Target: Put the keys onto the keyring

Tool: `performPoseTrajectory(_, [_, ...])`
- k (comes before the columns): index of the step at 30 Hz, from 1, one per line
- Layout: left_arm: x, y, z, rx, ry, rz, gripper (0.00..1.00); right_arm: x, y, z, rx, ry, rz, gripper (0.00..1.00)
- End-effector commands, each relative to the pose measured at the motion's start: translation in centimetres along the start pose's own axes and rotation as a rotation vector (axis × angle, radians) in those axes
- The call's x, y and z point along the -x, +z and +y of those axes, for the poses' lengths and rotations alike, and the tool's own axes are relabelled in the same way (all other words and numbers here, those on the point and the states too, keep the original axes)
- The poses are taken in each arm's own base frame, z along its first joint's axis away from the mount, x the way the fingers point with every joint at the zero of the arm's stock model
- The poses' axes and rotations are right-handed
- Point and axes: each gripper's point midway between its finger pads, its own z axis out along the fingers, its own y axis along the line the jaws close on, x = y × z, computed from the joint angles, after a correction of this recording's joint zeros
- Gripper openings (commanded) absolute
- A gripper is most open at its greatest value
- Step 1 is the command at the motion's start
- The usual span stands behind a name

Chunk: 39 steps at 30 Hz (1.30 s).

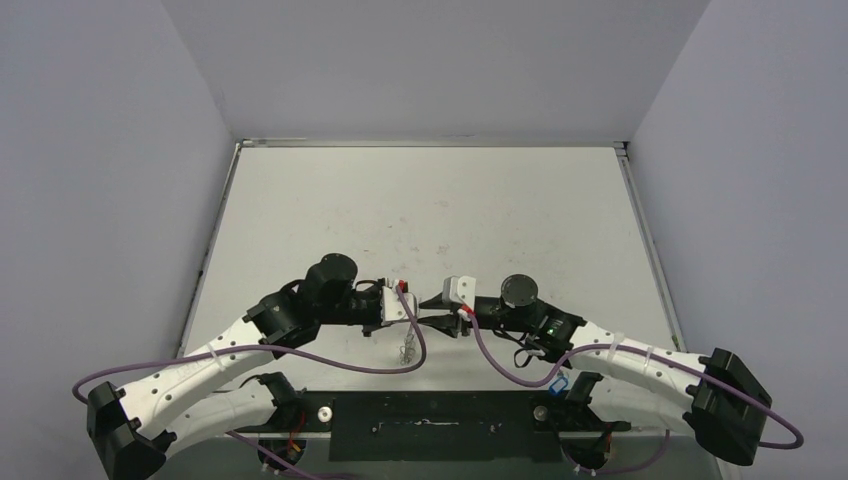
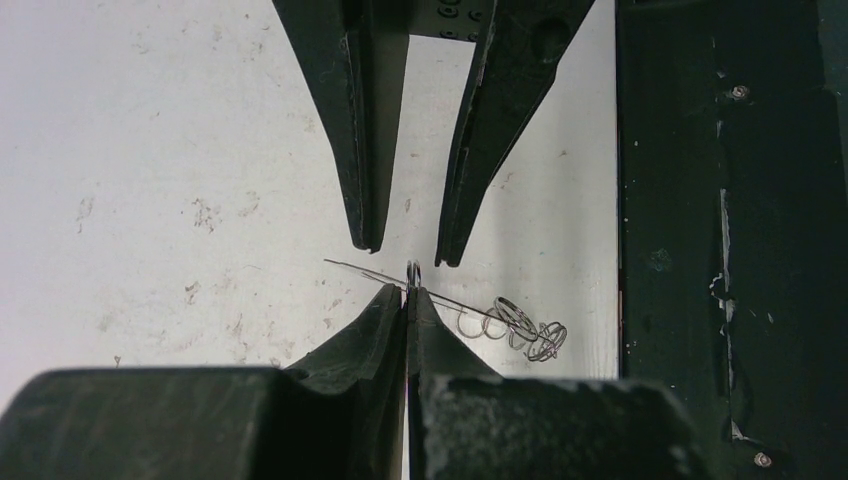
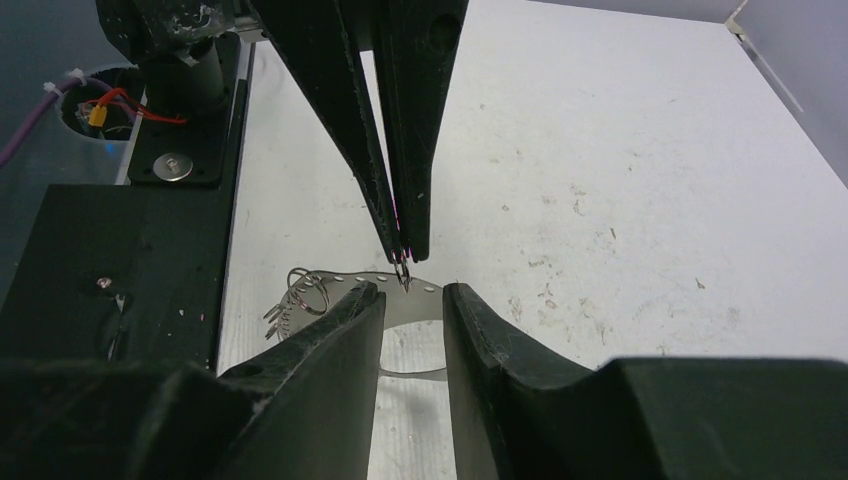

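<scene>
My left gripper (image 2: 408,290) is shut on the keyring (image 3: 345,279), pinching its rim at the fingertips. The keyring is a pale-grey ring with small spots along its rim. In the left wrist view it shows edge-on as a thin line (image 2: 470,308). A bunch of small wire loops (image 2: 525,328) hangs from its end. My right gripper (image 3: 410,290) is open, tip to tip with the left gripper (image 3: 405,250), its fingers astride the small wire loop at the left gripper's tips without touching it. From above, both grippers (image 1: 432,303) meet over the table's near middle. The keys are out of view.
The black base plate (image 1: 430,425) runs along the table's near edge, just beside the hanging loops (image 1: 405,350). Purple cables (image 1: 350,365) sag from both wrists. A small blue mark (image 1: 558,383) shows by the right arm's base. Grey walls close in the white table (image 1: 430,200).
</scene>
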Motion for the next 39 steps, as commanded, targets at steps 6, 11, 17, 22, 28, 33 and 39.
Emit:
performPoseTrajectory(6, [2.6,-0.4,0.4,0.002,0.041,-0.083,0.0,3.6,1.4,-0.3,0.033,-0.033,-0.111,0.25])
performPoseTrajectory(11, [2.5,-0.2,0.3,-0.007,0.039,-0.082,0.0,4.0,1.6,-0.4,0.03,-0.032,-0.122,0.08])
performPoseTrajectory(17, [2.3,-0.3,0.3,-0.001,0.039,-0.08,0.0,4.0,1.4,-0.8,-0.005,-0.016,-0.133,0.0])
performPoseTrajectory(22, [1.6,-0.8,0.7,0.064,0.039,-0.089,0.06,4.1,1.3,-0.7,-0.011,0.004,-0.164,0.0])
performPoseTrajectory(28, [0.7,-1.8,1.0,0.19,0.02,-0.187,0.3,4.0,1.1,-0.5,-0.016,0.019,-0.191,0.0])
performPoseTrajectory(33, [0.3,-2.3,0.9,0.265,0.001,-0.305,0.32,4.1,1.0,-0.2,-0.009,0.025,-0.2,0.0])
performPoseTrajectory(39, [1.9,-2.7,1.0,0.303,-0.006,-0.47,0.3,4.1,1.1,0.2,0.013,0.035,-0.206,0.0])
